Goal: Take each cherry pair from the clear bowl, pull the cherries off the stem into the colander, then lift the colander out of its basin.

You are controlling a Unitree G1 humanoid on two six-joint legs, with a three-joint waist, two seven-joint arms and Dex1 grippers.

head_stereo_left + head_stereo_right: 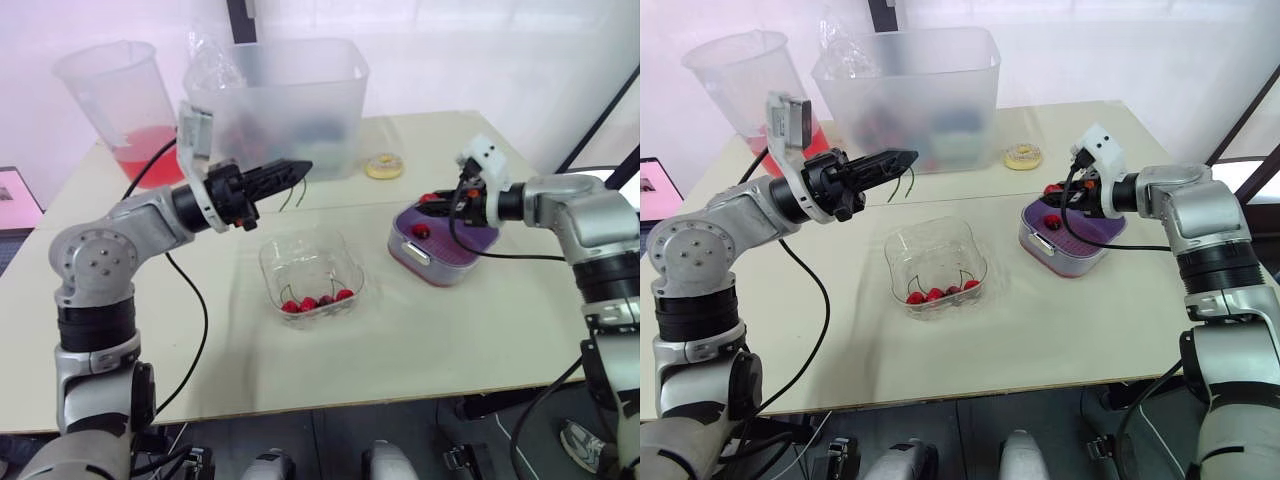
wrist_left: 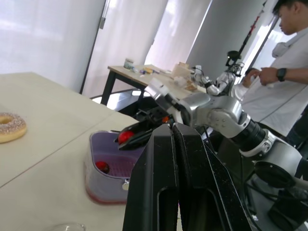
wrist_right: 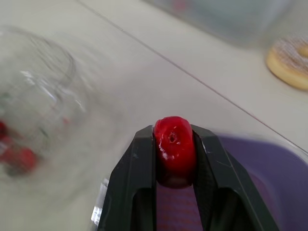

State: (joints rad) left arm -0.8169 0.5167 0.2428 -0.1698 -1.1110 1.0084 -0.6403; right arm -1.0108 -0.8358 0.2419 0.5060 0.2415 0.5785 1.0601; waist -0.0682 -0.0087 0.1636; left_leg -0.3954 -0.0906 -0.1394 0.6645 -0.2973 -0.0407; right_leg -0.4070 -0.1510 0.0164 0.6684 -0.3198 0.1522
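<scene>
My right hand [image 1: 432, 198] is clamped on a cherry [image 3: 174, 147] over the colander [image 1: 1095, 235], right of centre. My left hand [image 1: 300, 168], fingers together, pinches a stem [image 1: 291, 198], up-frame of the bowl [image 1: 280, 255] at centre.

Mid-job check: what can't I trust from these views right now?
Cherries in clear bowl: count unclear, overlapping in head views, blurred in right wrist view.
Colander contents, head views: right pincer and its cherry cover part.
Frosted tub contents: walls blur them.
</scene>
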